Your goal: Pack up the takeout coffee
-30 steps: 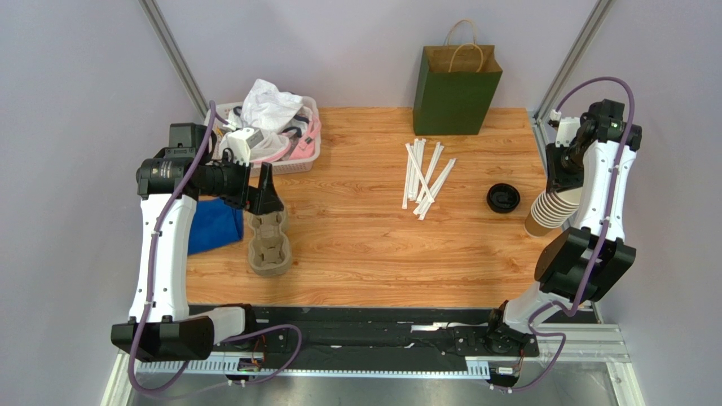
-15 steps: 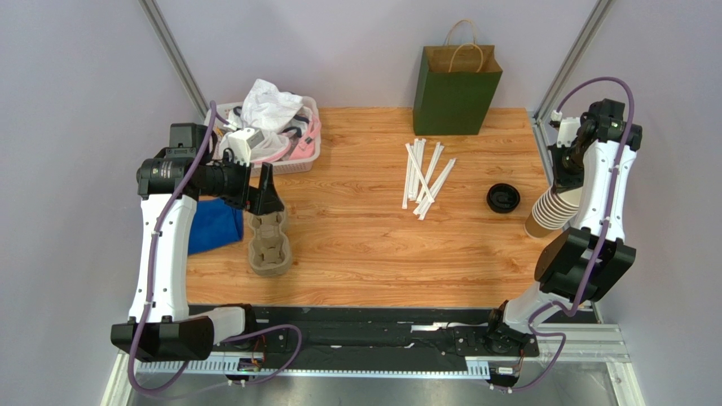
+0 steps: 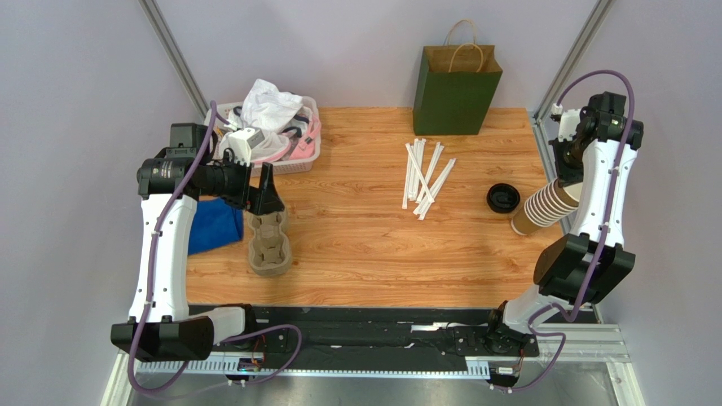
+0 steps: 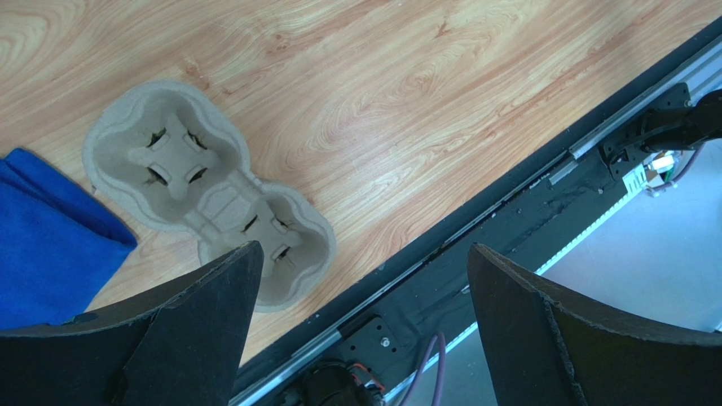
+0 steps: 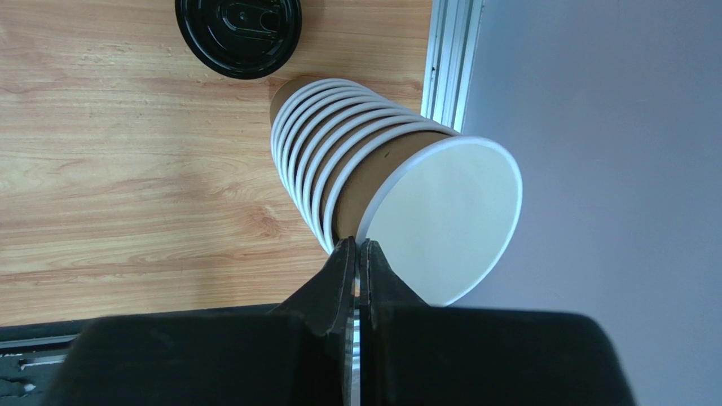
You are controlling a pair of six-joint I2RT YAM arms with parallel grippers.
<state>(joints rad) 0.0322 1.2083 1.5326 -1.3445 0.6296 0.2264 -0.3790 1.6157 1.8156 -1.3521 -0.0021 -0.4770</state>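
A tilted stack of brown kraft paper cups [image 3: 542, 207] [image 5: 339, 161] leans at the table's right edge. My right gripper [image 5: 357, 245] [image 3: 568, 184] is shut on the white rim of its top cup, one finger inside and one outside. A black plastic lid [image 3: 503, 198] [image 5: 238, 25] lies on the wood just left of the stack. No lidded takeout coffee is in view. My left gripper [image 4: 363, 246] [image 3: 268, 196] hangs wide open and holds nothing, above a grey-brown pulp cup carrier [image 3: 269, 244] [image 4: 203, 186] at the left front.
A green paper bag [image 3: 456, 89] stands at the back centre. Several wrapped straws [image 3: 425, 178] lie in front of it. A basket [image 3: 288, 166] of white and pink cloth items sits at the back left, and a blue cloth [image 3: 212, 224] [image 4: 42, 228] lies left of the carrier.
My right jaws have closed on the top cup's rim. The stack's lower end has swung a little to the left. The left arm has not moved.
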